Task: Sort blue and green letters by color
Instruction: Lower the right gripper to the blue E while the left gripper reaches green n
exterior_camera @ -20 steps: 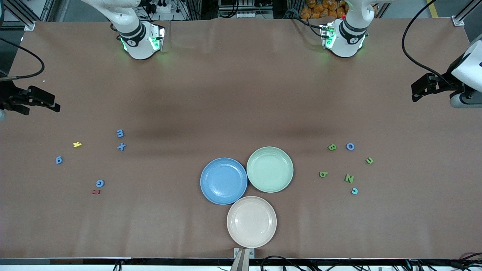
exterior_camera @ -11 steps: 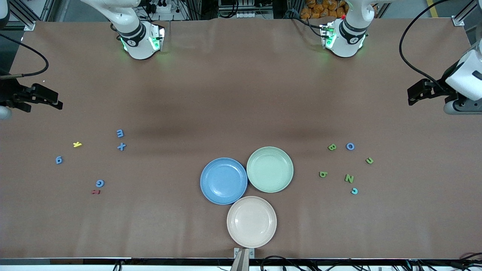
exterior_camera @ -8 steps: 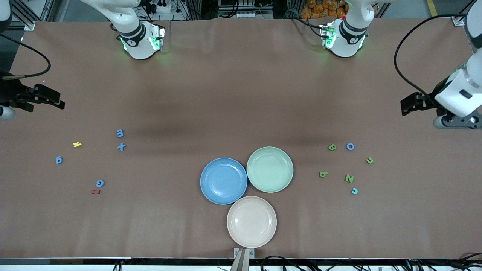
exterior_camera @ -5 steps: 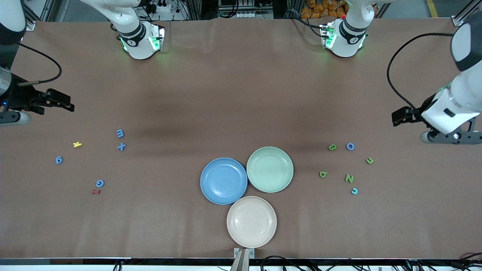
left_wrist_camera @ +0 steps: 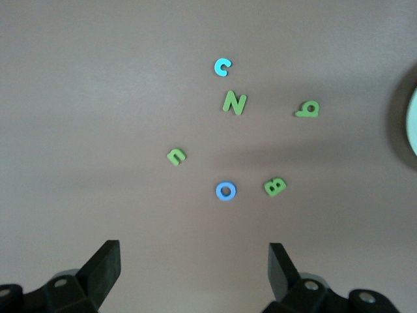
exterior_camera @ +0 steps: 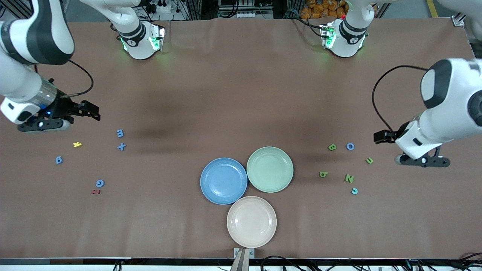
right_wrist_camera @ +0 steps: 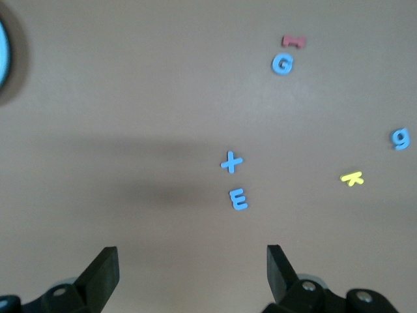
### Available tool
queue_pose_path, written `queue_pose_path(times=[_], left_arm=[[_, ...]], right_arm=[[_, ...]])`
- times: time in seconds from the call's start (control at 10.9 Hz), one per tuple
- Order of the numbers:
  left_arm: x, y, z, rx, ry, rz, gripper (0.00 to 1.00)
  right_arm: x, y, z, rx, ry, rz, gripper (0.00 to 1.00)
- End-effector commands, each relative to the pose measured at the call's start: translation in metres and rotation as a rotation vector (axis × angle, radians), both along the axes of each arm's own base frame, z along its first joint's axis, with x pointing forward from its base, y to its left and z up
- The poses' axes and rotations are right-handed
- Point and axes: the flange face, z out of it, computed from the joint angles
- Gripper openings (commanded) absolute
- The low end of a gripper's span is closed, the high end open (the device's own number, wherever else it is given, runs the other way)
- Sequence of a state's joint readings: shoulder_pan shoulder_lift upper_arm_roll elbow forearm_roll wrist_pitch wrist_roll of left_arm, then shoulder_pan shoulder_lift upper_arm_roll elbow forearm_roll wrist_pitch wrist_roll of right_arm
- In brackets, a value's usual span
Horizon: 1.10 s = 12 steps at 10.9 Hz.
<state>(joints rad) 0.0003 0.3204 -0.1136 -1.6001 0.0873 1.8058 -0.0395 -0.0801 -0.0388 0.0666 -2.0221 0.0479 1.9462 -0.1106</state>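
Clearly the blue and green letters point(exterior_camera: 349, 178) were light, thin foam, lying flat on the table point(exterior_camera: 241, 94) in two clusters at either end, best pinched across their edges. The left gripper point(left_wrist_camera: 194, 261) and right gripper point(right_wrist_camera: 192, 261) hovered, fingers wide, empty.

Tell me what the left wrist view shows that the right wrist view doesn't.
Only the left wrist view: green letters N, b, n and B, blue O, light blue c, and the green plate's edge.
Only the right wrist view: blue G, g, plus sign and E, yellow letter, dark red letter, and the blue plate's edge.
Both: brown table and open fingers, holding nothing.
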Motion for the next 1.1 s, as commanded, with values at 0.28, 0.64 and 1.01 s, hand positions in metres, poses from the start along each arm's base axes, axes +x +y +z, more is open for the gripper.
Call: queue_pose_path(times=[0.28,0.64,1.01], left_arm=[[0.023,0.029,-0.145,-0.028,-0.089,0.041,1.0],[0.016,0.05,-0.208,-0.039,-0.106,0.14,1.0],[-0.004,0.062,-0.234,-0.037,-0.158,0.251,1.0]], right_arm=[[-0.048,-0.008,-0.068,-0.011,0.093,-0.015,1.0],[-0.075,-0.014,-0.119,-0.009,0.156,-0.023,1.0],[-0.083,-0.027,-0.136,-0.005,0.168,-0.04,1.0]])
